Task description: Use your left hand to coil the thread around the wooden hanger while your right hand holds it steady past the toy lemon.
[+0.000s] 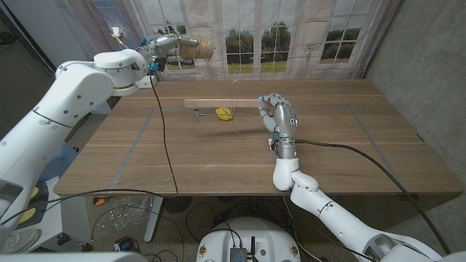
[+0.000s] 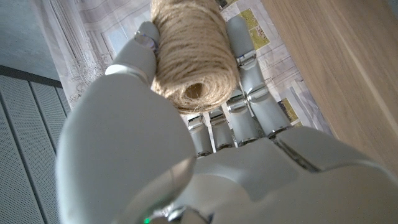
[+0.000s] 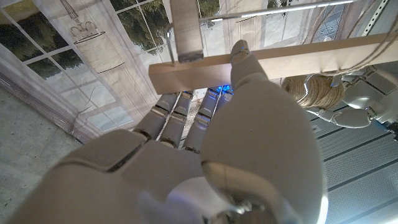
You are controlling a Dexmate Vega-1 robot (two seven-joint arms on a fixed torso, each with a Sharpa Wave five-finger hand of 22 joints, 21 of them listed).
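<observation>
left hand [image 1: 169,45] raised above the table's [image 1: 218,156] far left edge, fingers wrapped around a twine spool [image 2: 193,53]. right hand [image 1: 280,120] grips one end of the wooden hanger [image 1: 218,103], which lies crosswise, long axis left to right, just behind the toy lemon [image 1: 224,113]. right wrist view shows thread [image 3: 348,59] wound around the bar; head view shows thin strands hanging.

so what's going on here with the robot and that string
The robot is winding twine onto a wooden hanger. Its right hand grips one end of the hanger, holding it well above the table, beyond a yellow toy lemon. Its left hand is raised high at the far left of the table, holding a spool of jute twine, with thin strands running down to the hanger.
</observation>
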